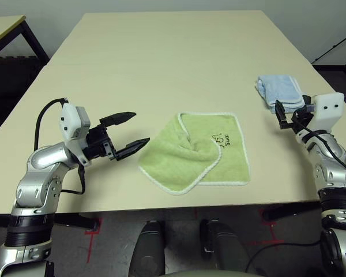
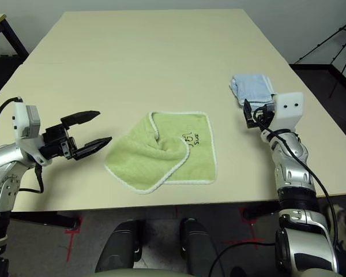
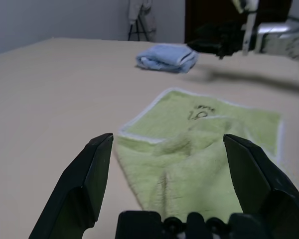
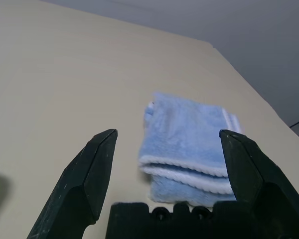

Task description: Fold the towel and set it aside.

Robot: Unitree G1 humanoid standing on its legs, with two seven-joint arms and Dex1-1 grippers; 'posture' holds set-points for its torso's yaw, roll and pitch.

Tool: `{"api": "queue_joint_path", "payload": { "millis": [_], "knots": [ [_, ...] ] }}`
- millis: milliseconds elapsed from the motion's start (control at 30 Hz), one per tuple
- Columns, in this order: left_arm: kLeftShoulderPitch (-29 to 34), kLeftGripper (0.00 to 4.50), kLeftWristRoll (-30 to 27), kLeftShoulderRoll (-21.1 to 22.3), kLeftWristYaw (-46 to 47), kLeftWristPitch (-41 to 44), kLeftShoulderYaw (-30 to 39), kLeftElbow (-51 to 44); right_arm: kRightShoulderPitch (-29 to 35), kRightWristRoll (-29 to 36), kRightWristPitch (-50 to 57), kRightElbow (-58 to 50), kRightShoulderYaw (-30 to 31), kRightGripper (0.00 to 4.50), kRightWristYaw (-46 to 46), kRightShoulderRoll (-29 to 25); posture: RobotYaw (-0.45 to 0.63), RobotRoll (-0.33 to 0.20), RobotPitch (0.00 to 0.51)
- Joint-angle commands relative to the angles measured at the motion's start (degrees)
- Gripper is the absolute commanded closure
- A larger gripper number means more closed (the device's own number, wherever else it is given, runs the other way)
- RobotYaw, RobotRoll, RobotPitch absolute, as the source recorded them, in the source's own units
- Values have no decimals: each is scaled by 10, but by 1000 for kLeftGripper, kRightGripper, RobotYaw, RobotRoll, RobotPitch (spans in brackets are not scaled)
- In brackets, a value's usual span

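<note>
Pale beige table [image 1: 161,63] takes up pretty much the whole scene, with dark floor around it and a bit of a black tripod off at the far right edge. Sitting near the front-middle of the table is the towel [image 1: 196,153], light green terry with white stitched edging, and it's only partly folded: its left corner is flopped over onto the middle, so there's a bunched ridge running across it (the black handwritten mark is still showing, just right of that ridge). The left hand [image 1: 127,134] hangs just left of the towel, pointing toward it, its two black fingers spread wide and holding nothing, not touching the cloth. Over on the right, the right hand [image 1: 281,115] is also spread wide and empty, aimed at the smaller blue towel [image 1: 278,89], which lies neatly folded nearer the table's right edge, well apart from the green one. From the right wrist view, the blue towel [image 4: 187,149] sits between that hand's fingers, a little beyond their tips.
</note>
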Motion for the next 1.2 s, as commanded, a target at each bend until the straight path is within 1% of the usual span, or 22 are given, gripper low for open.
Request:
{"api": "queue_joint_path", "payload": {
  "millis": [33,267,433,533,600,733,800,900,933,1033,1100,1200],
  "knots": [
    [-3,0,-16,12,-18,29,-16,-12,3,1,5,7,-1,55,5,-6,225,0,120],
    [-9,0,7,7,-57,-15,-43,12,11,1,10,-3,-4,55,7,-11,218,0,123],
    [-16,0,29,3,-65,-53,-52,37,11,1,13,-8,-2,55,6,-11,218,0,123],
    [-19,0,35,0,-60,-59,-56,45,13,6,26,-23,-1,55,10,-9,218,0,123],
    [-21,0,36,-2,-55,-59,-58,43,16,40,95,-71,-6,55,24,-7,210,0,124],
    [-23,0,38,-3,-47,-52,-62,43,20,130,272,-184,-17,55,32,0,196,0,128],
    [-24,0,39,-4,-44,-49,-63,43,23,154,321,-219,-18,55,34,-1,196,0,128],
    [-26,0,41,-4,-44,-48,-66,45,13,203,429,-256,-30,55,17,3,195,0,127],
    [-27,0,42,-3,-43,-46,-67,45,-3,230,490,-254,-29,55,24,-4,195,0,127],
    [-28,0,46,-1,-40,-42,-68,44,-44,276,612,-225,-38,55,27,-13,199,0,125],
    [-27,0,47,0,-39,-40,-67,42,-63,280,646,-204,-41,55,19,-13,203,0,125],
    [-24,0,47,3,-37,-36,-67,38,-85,271,671,-175,-24,55,27,-16,208,0,126]
  ]
}}
